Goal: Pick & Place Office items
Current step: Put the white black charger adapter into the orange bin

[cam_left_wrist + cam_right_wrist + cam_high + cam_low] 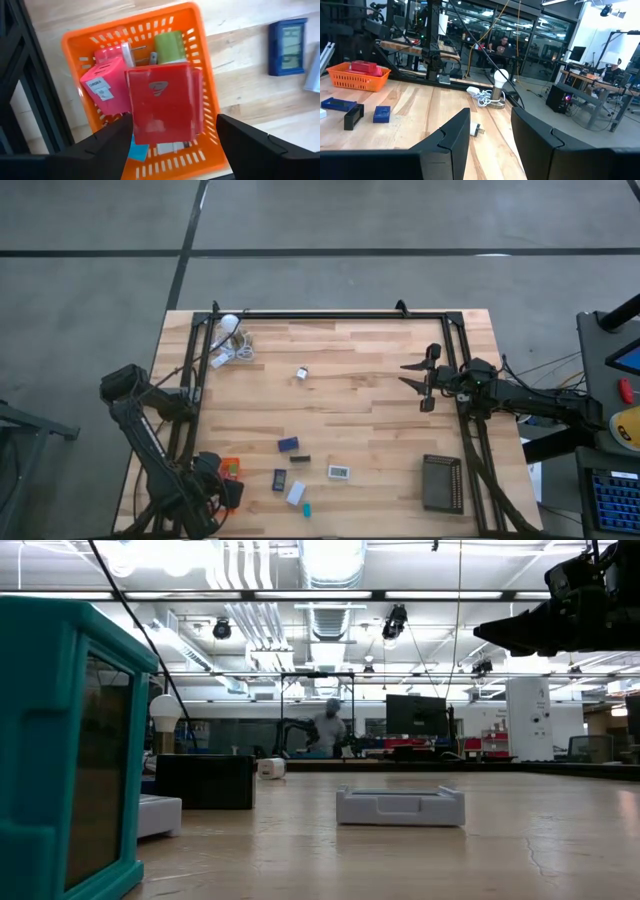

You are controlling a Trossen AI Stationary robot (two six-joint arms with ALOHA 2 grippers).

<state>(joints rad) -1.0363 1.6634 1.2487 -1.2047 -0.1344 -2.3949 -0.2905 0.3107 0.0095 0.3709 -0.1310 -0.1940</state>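
An orange ribbed tray [197,75] sits at the table's near left corner. It holds a red box [162,102] lying on top of a pink box [102,87], a green piece [170,45] and a teal piece [137,150]. My left gripper [174,120] hangs open above the tray, pointing down, one finger on each side of the red box and clear of it. Loose office items lie mid-table: navy pieces [288,444] [279,479], a black one [300,458], white ones [339,472] [296,493] [301,374], a teal one [307,508]. My right gripper [415,377] waits at the right, level and open, holding nothing.
A black ribbed tray [441,482] stands at the near right. A white bulb with coiled cord [230,338] lies at the far left corner. A dark frame [330,314] runs along the table's far, left and right sides. Bare wood lies between the loose items and my right gripper.
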